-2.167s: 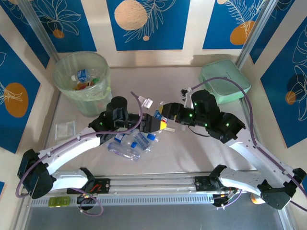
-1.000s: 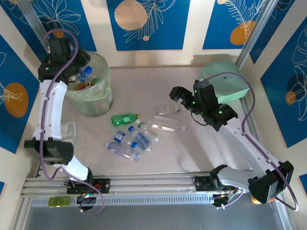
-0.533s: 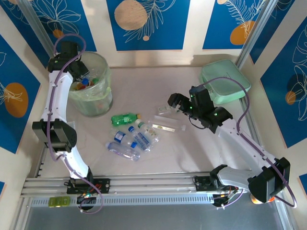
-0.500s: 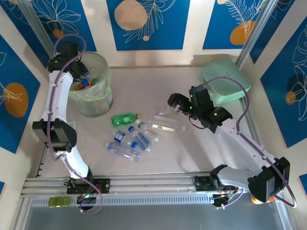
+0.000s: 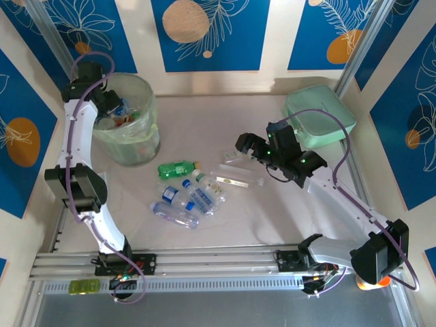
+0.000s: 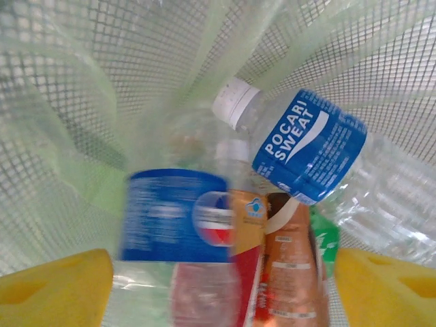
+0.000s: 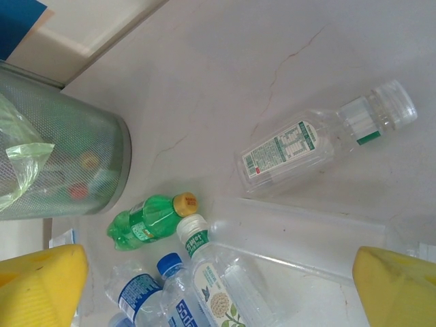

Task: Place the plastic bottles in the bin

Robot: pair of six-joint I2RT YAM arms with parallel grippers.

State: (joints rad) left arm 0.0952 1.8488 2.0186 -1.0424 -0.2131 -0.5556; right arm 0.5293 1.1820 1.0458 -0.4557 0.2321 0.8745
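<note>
My left gripper (image 5: 109,103) hangs over the mouth of the bin (image 5: 129,146), open. In the left wrist view its yellow fingers (image 6: 54,286) stand wide apart above the mesh wall (image 6: 82,82). A blurred blue-labelled bottle (image 6: 174,214) is loose between them, over a Pocari Sweat bottle (image 6: 310,146) and a brown-red one (image 6: 289,272). My right gripper (image 5: 246,144) is open and empty over the table, near a clear green-labelled bottle (image 7: 320,146). A green yellow-capped bottle (image 7: 146,218) and several clear bottles (image 5: 182,201) lie mid-table.
A long clear plastic tray (image 7: 306,238) lies beside the bottles. The flat mint-green case (image 5: 319,116) sits at the back right behind my right arm. The metal rail (image 5: 218,259) runs along the near edge.
My left arm swung from mid-table to the bin and now sits slightly lower over it; the blue-labelled bottle is loose and blurred. My right gripper edged right.
</note>
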